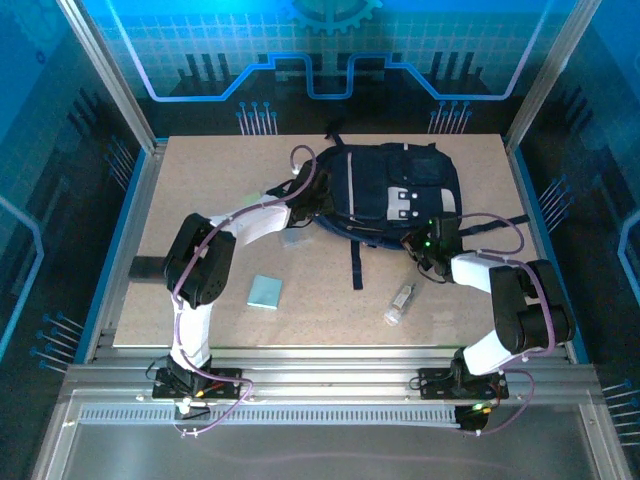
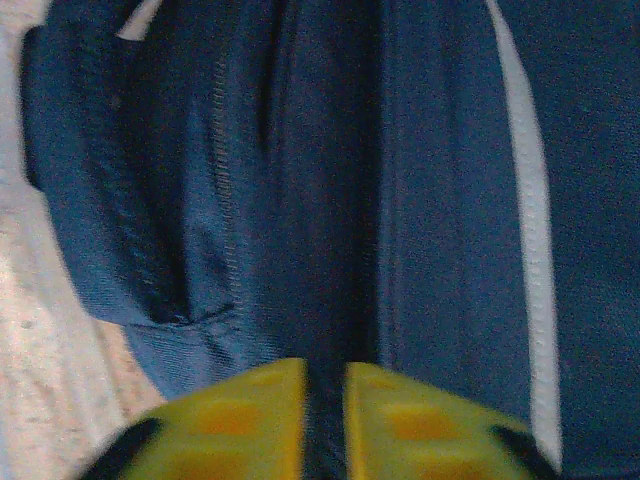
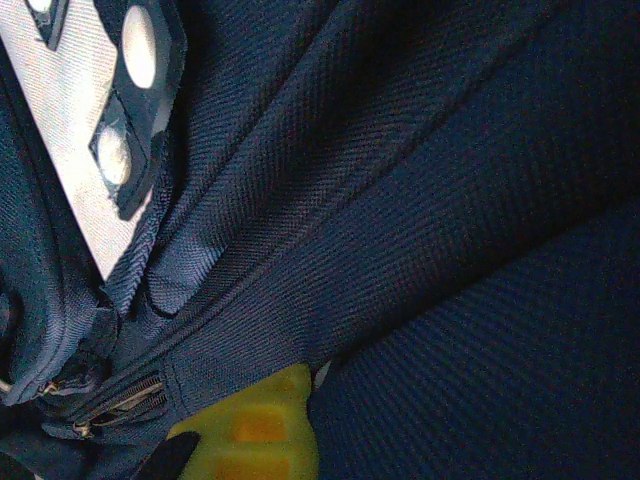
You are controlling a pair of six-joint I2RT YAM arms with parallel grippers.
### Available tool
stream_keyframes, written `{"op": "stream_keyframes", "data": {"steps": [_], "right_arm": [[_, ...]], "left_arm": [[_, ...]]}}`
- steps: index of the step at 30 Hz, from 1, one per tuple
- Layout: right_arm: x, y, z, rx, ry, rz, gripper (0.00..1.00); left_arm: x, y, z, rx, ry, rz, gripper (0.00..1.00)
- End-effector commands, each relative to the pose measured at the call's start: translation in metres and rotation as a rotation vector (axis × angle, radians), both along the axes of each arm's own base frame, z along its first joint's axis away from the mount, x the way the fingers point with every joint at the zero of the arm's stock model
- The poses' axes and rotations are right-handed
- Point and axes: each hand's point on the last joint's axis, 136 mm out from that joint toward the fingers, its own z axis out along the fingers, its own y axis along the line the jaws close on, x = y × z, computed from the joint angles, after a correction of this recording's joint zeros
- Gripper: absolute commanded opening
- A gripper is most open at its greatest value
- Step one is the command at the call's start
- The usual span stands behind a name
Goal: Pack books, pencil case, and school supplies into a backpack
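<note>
Tube: a small clear-white plastic tube [image 1: 400, 303] lay on the side of the backpack nearest the arm bases, off its right corner and well apart from it.
Pad: a pale teal square paper pad [image 1: 265, 291] lay flat, near the backpack's near left corner but not touching it.
Strap: a dark woven strap [image 1: 357, 262] trailed from the backpack's near edge, between the pad and the tube.
Right gripper: the right gripper [image 1: 428, 248] sat at the backpack's near right corner, closed on the bag. In the wrist view, a fold of navy weave ran in against its one visible yellow pad [image 3: 262, 425].
Left gripper: the left gripper [image 2: 325, 378] hovered at the backpack's left edge. Its two yellow pads were parted by a narrow gap and gripped nothing (dark fabric showed through the gap, with a grey stripe to one side).
Backpack: the large dark navy fabric backpack with light grey stripes [image 1: 385, 190] lay flat, white patch up.
Table: the pale speckled board table [image 1: 200, 180] carried the backpack on its far half.
</note>
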Motion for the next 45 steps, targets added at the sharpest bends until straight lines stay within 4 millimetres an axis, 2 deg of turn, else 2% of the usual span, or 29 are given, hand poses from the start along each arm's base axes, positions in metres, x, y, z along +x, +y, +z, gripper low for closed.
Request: {"op": "stream_keyframes", "data": {"steps": [1, 5, 9, 13, 19, 24, 29, 38, 45], "right_arm": [[-0.008, -0.006, -0.013, -0.03, 0.053, 0.01, 0.0], [-0.007, -0.002, -0.013, -0.036, 0.052, 0.028, 0.0], [-0.008, 0.001, -0.018, -0.024, 0.062, 0.036, 0.0], [-0.007, 0.003, -0.02, -0.015, 0.067, 0.043, 0.0], [-0.003, 0.003, -0.02, -0.018, 0.069, 0.048, 0.0], [0.004, -0.002, -0.017, -0.035, 0.065, 0.039, 0.0], [0.014, -0.006, -0.01, -0.055, 0.058, 0.048, 0.0], [0.016, -0.007, -0.01, -0.053, 0.059, 0.057, 0.0], [0.017, -0.007, -0.008, -0.049, 0.053, 0.065, 0.0]], "left_arm": [[-0.015, -0.032, 0.015, -0.148, 0.032, -0.069, 0.5], [-0.023, -0.047, -0.004, -0.225, 0.097, -0.075, 0.53], [-0.022, -0.047, -0.028, -0.156, 0.143, -0.113, 0.52], [-0.029, -0.05, -0.047, -0.11, 0.217, -0.208, 0.52], [-0.06, -0.056, -0.063, -0.089, 0.347, -0.358, 0.52], [-0.088, -0.062, -0.063, -0.098, 0.422, -0.467, 0.55], [-0.103, -0.071, -0.058, -0.062, 0.445, -0.563, 0.56], [-0.106, -0.075, -0.041, 0.046, 0.346, -0.697, 0.5], [-0.104, -0.095, -0.028, 0.197, 0.198, -0.848, 0.48]]}}
